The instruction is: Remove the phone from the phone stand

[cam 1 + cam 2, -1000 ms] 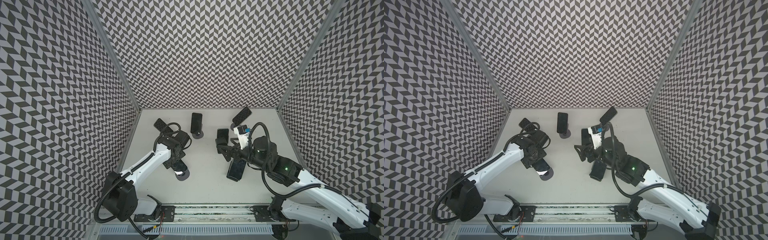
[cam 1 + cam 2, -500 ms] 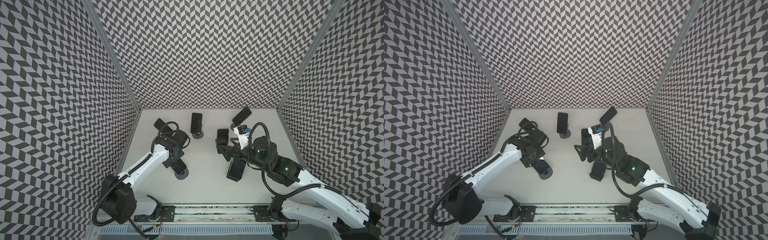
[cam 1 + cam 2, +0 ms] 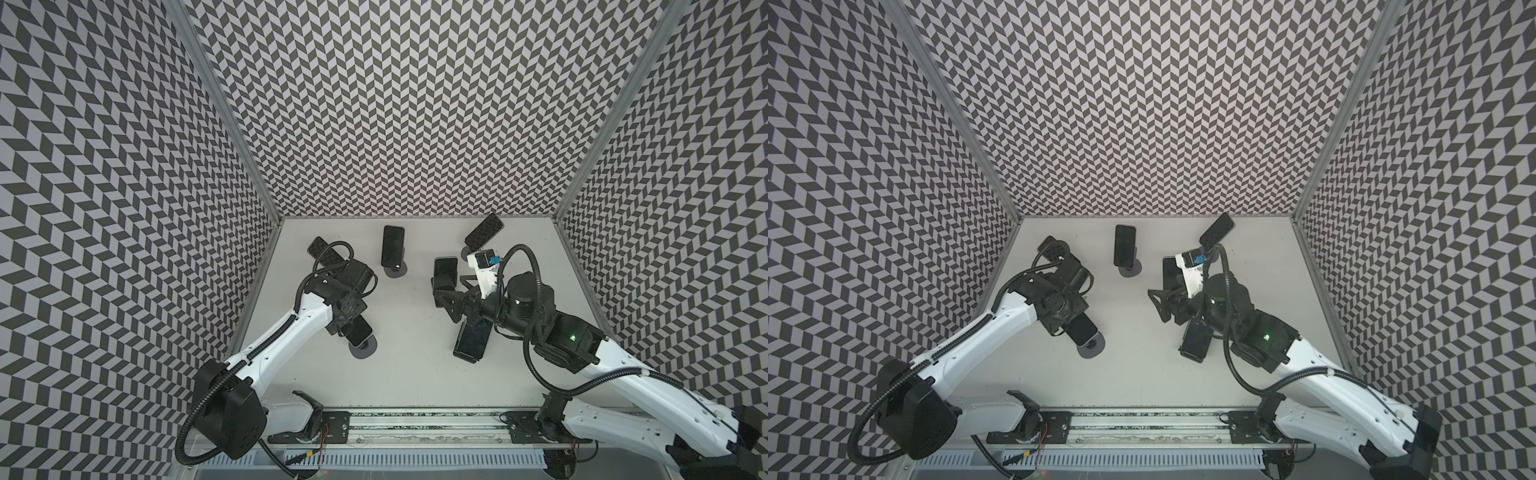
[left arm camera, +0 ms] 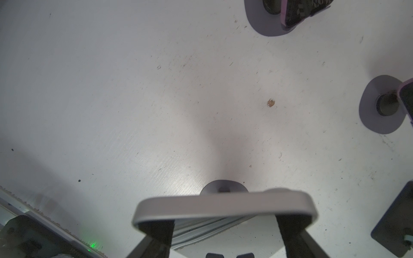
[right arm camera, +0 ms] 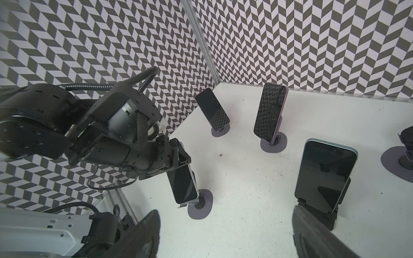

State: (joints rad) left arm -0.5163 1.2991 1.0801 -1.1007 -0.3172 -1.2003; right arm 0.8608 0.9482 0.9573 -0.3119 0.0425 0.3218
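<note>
The phone (image 3: 360, 333) (image 3: 1084, 329) is a dark-screened handset leaning on a phone stand with a round grey base (image 3: 364, 349) (image 3: 1091, 346) at the front left. My left gripper (image 3: 341, 324) (image 5: 178, 159) is shut on the phone's upper end, its fingers on both side edges. In the left wrist view the phone's grey top edge (image 4: 223, 206) spans the two dark fingers (image 4: 156, 232), with the stand's base (image 4: 223, 186) beyond. The phone's lower end still sits in the stand's cradle (image 5: 185, 204). My right gripper (image 3: 446, 311) (image 5: 225, 234) hangs open and empty at centre right.
Other phones stand on stands: back left (image 3: 322, 249), back centre (image 3: 393, 246), back right (image 3: 483, 230), centre right (image 3: 445, 272), and one on a black stand (image 3: 471, 338) under my right arm. Patterned walls close three sides; a rail (image 3: 415, 419) runs along the front.
My left gripper's jaws have closed onto the phone's edges and its wrist has shifted slightly. The phone has tilted up and its stand has shifted slightly; my right arm has stayed in place.
</note>
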